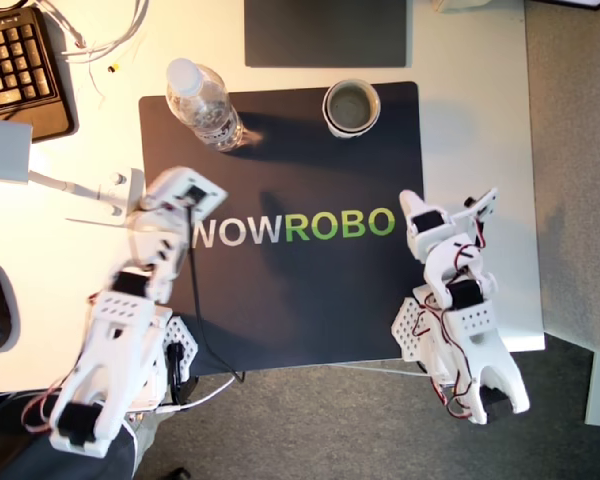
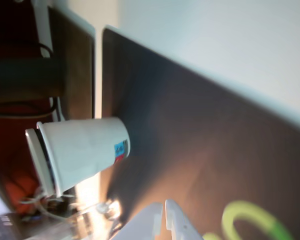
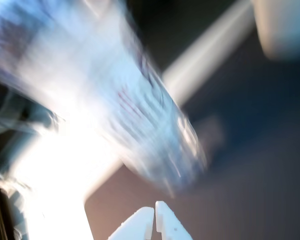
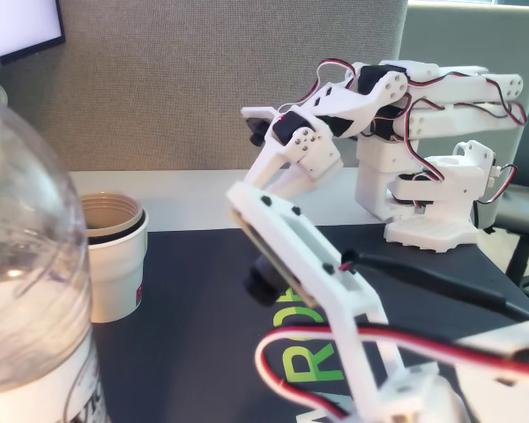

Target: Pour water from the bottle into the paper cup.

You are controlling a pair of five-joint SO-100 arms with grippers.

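So: one bottle (image 1: 205, 104) standing at the mat's (image 1: 310, 310) 11 o'clock corner, one paper cup (image 1: 352, 108) at 1 o'clock near the far edge, mid-mat open. My first gripper (image 3: 155, 216) and my second gripper (image 2: 164, 216): fingers together, empty.

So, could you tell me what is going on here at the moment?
Nothing is held yet. The bottle stands capped on the black mat, with the paper cup upright beside it, apart. My first gripper faces the cup and my second gripper faces the bottle; both have their jaws shut and touch nothing.

Bare mat (image 1: 310, 290) between bottle (image 1: 205, 105) and paper cup (image 1: 351, 108)
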